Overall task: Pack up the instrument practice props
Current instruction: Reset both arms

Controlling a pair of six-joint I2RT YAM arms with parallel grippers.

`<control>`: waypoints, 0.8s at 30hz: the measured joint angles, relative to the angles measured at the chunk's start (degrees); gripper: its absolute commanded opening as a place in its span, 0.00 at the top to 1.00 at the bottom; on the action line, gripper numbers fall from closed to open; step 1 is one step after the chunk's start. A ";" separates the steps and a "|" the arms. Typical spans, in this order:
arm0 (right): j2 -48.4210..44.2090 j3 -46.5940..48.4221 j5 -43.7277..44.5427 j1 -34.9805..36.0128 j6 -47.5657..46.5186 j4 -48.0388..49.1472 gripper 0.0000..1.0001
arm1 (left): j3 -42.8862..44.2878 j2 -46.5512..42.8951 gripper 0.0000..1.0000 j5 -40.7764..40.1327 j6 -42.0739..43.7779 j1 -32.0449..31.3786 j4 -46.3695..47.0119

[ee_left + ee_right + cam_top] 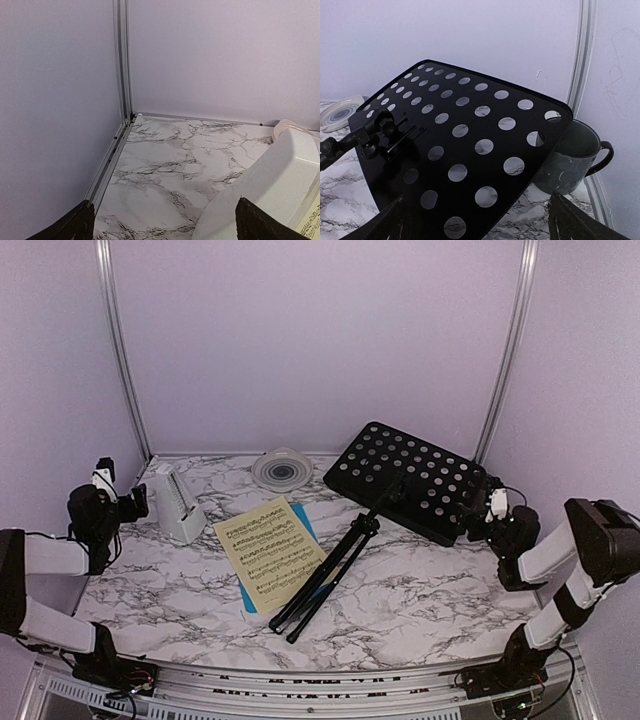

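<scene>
The black hole-punched music stand lies on the marble table, its plate (pixel 410 480) at the back right and its folded tripod legs (pixel 325 575) pointing to the front. A yellow sheet-music page (pixel 272 550) lies on a blue page (pixel 250 602) at the middle. The white pyramid metronome (pixel 178 505) stands at the back left. My left gripper (pixel 133 505) is open and empty just left of the metronome, which fills the right of the left wrist view (pixel 270 185). My right gripper (pixel 482 512) is open at the plate's right edge; the plate (pixel 465 145) fills the right wrist view.
A dark mug (pixel 572 155) stands behind the plate's right corner by the right wall. A round clear dish (pixel 282 468) sits at the back centre. Purple walls and metal corner posts (pixel 122 60) close in the table.
</scene>
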 measured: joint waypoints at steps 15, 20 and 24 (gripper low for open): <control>1.03 1.03 5.55 0.55 0.35 0.42 0.00 | -0.57 9.25 0.01 2.29 -0.44 -3.61 9.46; 1.03 1.03 5.75 0.55 0.35 0.42 0.00 | 0.79 11.76 0.01 1.79 -0.20 -4.44 10.56; 1.03 1.03 5.79 0.55 0.35 0.42 0.00 | 0.79 11.78 0.01 1.09 -0.15 -4.74 11.08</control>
